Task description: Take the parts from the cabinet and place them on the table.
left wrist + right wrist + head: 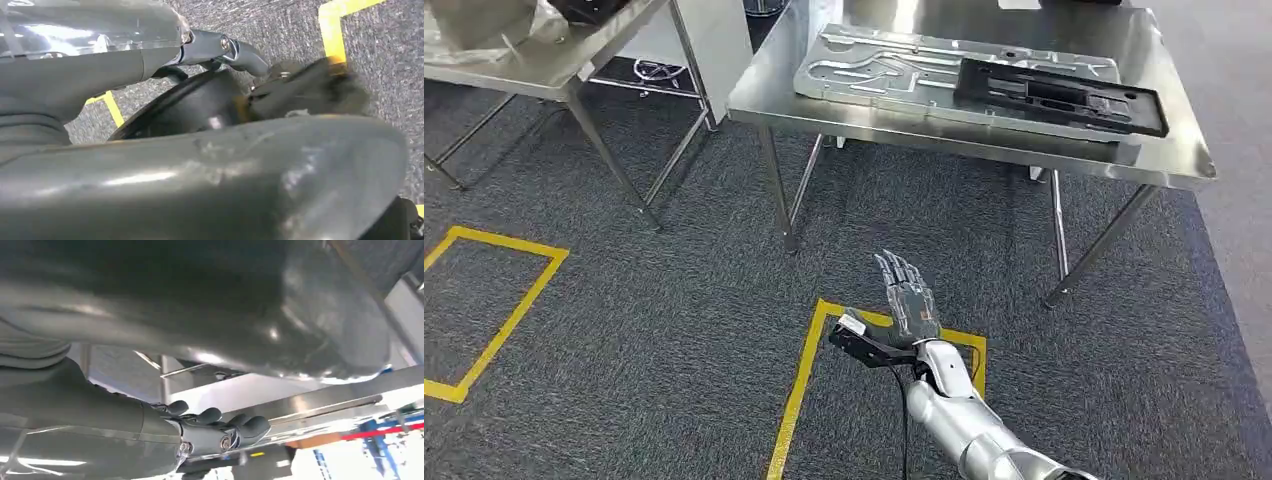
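In the head view, a steel tabletop was seen ahead, on thin metal legs above a grey carpet. Two parts were laid on it: a large silver metal plate with cut-out channels, and a black frame which was placed flat on the right portion of that plate, touching it. A second steel table was seen at the far left, well apart from the first. Yellow tape lines were marked on the carpet. The right hand was held low in front of the tabletop, above the carpet and apart from both parts; its fingers were stretched out straight and slightly apart, and nothing was held in it. A small black camera unit was fixed beside the wrist.

In the left wrist view, the left hand was seen very close and blurred, with the thick grey thumb across the picture. Carpet and a piece of yellow tape were seen behind it. Whether its fingers were spread or curled could not be told.

In the right wrist view, the dark fingers of the right hand were seen beyond the grey thumb, lined up side by side with nothing between them. The edge of the steel tabletop was seen behind them, not touched.
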`<state>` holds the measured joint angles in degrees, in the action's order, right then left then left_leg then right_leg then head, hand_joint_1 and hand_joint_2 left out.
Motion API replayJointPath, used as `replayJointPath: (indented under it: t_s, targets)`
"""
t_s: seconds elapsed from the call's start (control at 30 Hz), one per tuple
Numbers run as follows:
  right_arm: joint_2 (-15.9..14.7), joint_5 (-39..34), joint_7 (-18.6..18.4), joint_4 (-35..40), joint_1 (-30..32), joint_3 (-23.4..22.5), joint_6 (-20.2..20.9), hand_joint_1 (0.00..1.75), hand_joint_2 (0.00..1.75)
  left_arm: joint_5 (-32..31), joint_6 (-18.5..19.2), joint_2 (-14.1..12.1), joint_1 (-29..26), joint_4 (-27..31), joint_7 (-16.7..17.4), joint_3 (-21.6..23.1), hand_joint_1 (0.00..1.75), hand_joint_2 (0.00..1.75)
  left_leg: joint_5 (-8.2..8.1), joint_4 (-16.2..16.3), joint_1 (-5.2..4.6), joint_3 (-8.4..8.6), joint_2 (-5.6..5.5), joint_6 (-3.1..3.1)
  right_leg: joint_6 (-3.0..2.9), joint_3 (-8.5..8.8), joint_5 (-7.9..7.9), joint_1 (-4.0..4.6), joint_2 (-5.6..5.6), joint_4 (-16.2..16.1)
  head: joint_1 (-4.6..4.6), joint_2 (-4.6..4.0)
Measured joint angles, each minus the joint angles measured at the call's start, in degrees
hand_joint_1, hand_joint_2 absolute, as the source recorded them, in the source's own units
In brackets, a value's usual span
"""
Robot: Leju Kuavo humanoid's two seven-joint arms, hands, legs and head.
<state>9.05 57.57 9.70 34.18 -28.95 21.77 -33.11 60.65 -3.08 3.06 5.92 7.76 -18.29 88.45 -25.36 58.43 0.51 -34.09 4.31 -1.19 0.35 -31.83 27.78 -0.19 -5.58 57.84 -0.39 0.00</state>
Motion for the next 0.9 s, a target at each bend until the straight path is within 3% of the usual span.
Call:
replayJointPath:
  t_s: [0.1, 0.13, 0.17, 0.2, 0.23, 0.3, 0.33, 0.37, 0.43, 0.47, 0.5, 0.57, 0.63, 0.67, 0.7, 0.73, 0.8, 0.83, 0.87, 0.9]
  targets:
    - [0.2, 0.0, 0.0, 0.0, 0.0, 0.0, 0.0, 0.00, 0.00, 0.0, 0.0, 0.0, -0.2, 0.0, 0.0, 0.0, 0.00, 0.00, 0.23, 0.1, -0.37, -0.62, -2.03, 1.09, 0.92, 0.25, -0.12, -0.07, -1.35, -0.2, 0.09, 0.00]
    - [0.3, 0.0, 0.0, 0.0, -0.1, 0.0, 0.0, 0.00, 0.00, 0.0, 0.0, 0.0, -0.2, 0.0, 0.0, 0.0, 0.00, 0.00, 0.55, -0.5, -0.06, -0.45, -2.69, 1.61, 1.38, 0.48, 0.05, -0.14, -1.91, -0.3, 0.07, 0.00]
    - [0.3, 0.0, 0.0, 0.1, -0.2, 0.0, 0.0, 0.00, 0.00, 0.0, 0.0, 0.0, -0.3, 0.0, 0.0, 0.0, 0.00, 0.00, 0.87, -0.9, 0.22, -0.07, -3.29, 1.93, 1.75, 0.46, 0.90, -0.56, -0.01, 0.5, 0.13, 0.00]
    - [0.3, 0.0, 0.0, 0.2, -0.3, 0.0, 0.0, 0.00, 0.00, 0.0, 0.0, 0.0, -0.2, 0.0, 0.0, 0.0, 0.00, 0.00, 1.05, -1.1, 0.26, -0.10, -3.69, 2.32, 1.85, -0.82, 2.81, -0.62, 2.76, 3.1, 0.15, 0.00]
    - [0.3, 0.0, 0.0, 0.1, -0.2, -0.1, 0.0, 0.00, 0.00, 0.0, 0.0, 0.0, 0.0, 0.0, 0.0, 0.0, 0.00, 0.00, 1.14, -1.0, 0.26, -0.26, -4.19, 2.50, 1.96, -2.84, 5.15, -0.76, 4.24, 7.3, 0.22, 0.00]
    - [0.1, 0.0, 0.0, 0.0, 0.3, -0.1, 0.0, 0.00, 0.00, 0.0, 0.0, 0.1, 0.1, 0.0, 0.0, 0.0, 0.00, 0.00, 1.20, -1.0, 0.15, -0.44, -5.73, 2.61, 2.20, -7.40, 8.65, -0.71, 5.30, 16.4, 0.22, 0.00]
    - [0.1, 0.0, 0.0, 0.0, 0.4, -0.1, 0.0, 0.00, 0.00, 0.0, 0.0, 0.1, 0.0, 0.0, 0.0, 0.0, 0.00, 0.00, 1.21, -1.0, 0.10, -0.46, -6.56, 2.62, 2.17, -8.51, 8.50, -0.70, 5.40, 18.2, 0.20, 0.00]
    - [0.0, 0.0, 0.0, 0.0, 0.4, -0.1, 0.0, 0.00, 0.00, 0.0, 0.0, 0.1, -0.1, 0.0, 0.0, 0.0, 0.00, 0.00, 1.21, -0.9, 0.08, -0.46, -7.38, 2.61, 2.04, -8.15, 6.91, -0.69, 5.46, 16.9, 0.22, 0.00]
    - [-0.1, 0.0, 0.0, 0.0, 0.3, -0.2, 0.0, 0.00, 0.00, 0.0, 0.0, 0.1, -0.2, 0.0, 0.0, 0.0, 0.00, 0.00, 1.19, -0.6, 0.06, -0.40, -8.97, 2.55, 1.54, -4.18, 1.37, -0.70, 6.21, 7.9, 0.22, 0.00]
    - [-0.1, 0.0, 0.0, 0.0, 0.2, -0.2, 0.0, 0.00, 0.00, 0.0, 0.0, 0.1, -0.1, 0.0, 0.0, 0.0, 0.00, 0.00, 1.15, -0.5, 0.07, -0.40, -9.60, 2.45, 1.16, -1.85, -0.97, -0.70, 7.91, 2.8, 0.22, 0.00]
    - [-0.2, 0.0, 0.0, 0.0, 0.2, -0.3, 0.0, 0.00, 0.00, 0.0, 0.0, 0.2, 0.0, 0.0, 0.0, 0.0, 0.00, 0.00, 1.19, -0.4, 0.01, -0.71, -10.01, 2.13, 0.76, -0.85, -0.28, -0.82, 10.42, 0.7, 0.13, 0.00]
    - [-0.1, 0.0, 0.0, 0.0, 0.2, -0.3, 0.0, 0.00, 0.00, 0.0, 0.0, 0.2, 0.0, 0.0, 0.0, 0.0, 0.00, 0.00, 1.41, -0.3, 0.28, -1.17, -10.99, 1.34, 0.57, -1.08, -0.62, -0.44, 9.15, 0.3, 0.15, 0.00]
    - [0.0, 0.0, 0.0, 0.0, 0.0, -0.3, 0.0, 0.00, 0.00, 0.0, 0.0, 0.2, -0.4, 0.0, 0.0, 0.0, 0.00, 0.00, 1.76, -1.0, 0.22, -1.24, -12.25, 0.31, -0.24, -0.79, -0.92, -0.53, 8.10, -0.2, 0.15, 0.00]
    - [0.2, 0.0, 0.0, 0.0, -0.1, -0.4, 0.0, 0.00, 0.00, 0.0, 0.0, 0.1, -0.5, 0.0, 0.0, 0.0, 0.00, 0.00, 1.41, -0.5, 0.28, -1.31, -10.99, 0.31, -0.68, -0.41, -1.34, -1.05, 7.30, -1.0, 0.13, 0.00]
    - [0.3, 0.0, 0.0, 0.0, -0.1, -0.4, 0.0, 0.00, 0.00, 0.0, 0.0, 0.1, -0.4, 0.0, 0.0, 0.0, 0.00, 0.00, 0.08, 1.2, -0.12, -1.95, -8.16, 0.14, -1.14, -0.20, -1.40, -1.01, 6.85, -1.3, -0.38, 0.00]
    - [0.3, 0.0, 0.0, 0.0, -0.1, -0.4, 0.0, 0.00, 0.00, 0.0, 0.0, 0.1, -0.2, 0.0, 0.0, 0.0, 0.00, 0.00, -2.27, 5.2, 0.00, -3.83, -6.32, -0.11, -1.31, -0.14, -1.39, -0.89, 6.01, -1.2, -0.64, 0.00]
    - [0.2, 0.0, 0.0, 0.0, 0.1, -0.4, 0.0, 0.00, 0.00, 0.0, 0.0, 0.1, 0.0, 0.0, 0.0, 0.0, 0.00, 0.00, -6.17, 14.1, 0.28, -8.13, -5.05, -0.53, -1.50, -0.23, -1.17, -0.62, 4.30, -1.0, -0.61, 0.00]
    - [0.2, 0.0, 0.0, 0.0, 0.2, -0.4, 0.0, 0.00, 0.00, 0.0, 0.0, 0.1, -0.1, 0.0, 0.0, 0.0, 0.00, 0.00, -6.68, 16.6, 0.36, -9.35, -4.84, -0.70, -1.47, -0.31, -1.03, -0.58, 3.52, -0.8, -0.63, 0.00]
    - [0.2, 0.0, 0.0, 0.0, 0.2, -0.4, 0.0, 0.00, 0.00, 0.0, 0.0, 0.1, -0.2, 0.0, 0.0, 0.0, 0.00, 0.00, -5.91, 16.3, 0.39, -9.06, -4.70, -0.77, -1.40, -0.30, -0.87, -0.56, 2.87, -0.7, -0.61, 0.00]
    - [0.2, 0.0, 0.0, 0.0, 0.2, -0.4, 0.0, 0.00, 0.00, 0.0, 0.0, 0.1, -0.2, 0.0, 0.0, 0.0, 0.00, 0.00, -4.04, 13.3, 0.43, -7.55, -4.55, -0.81, -1.28, -0.26, -0.70, -0.56, 2.17, -0.5, -0.61, 0.00]
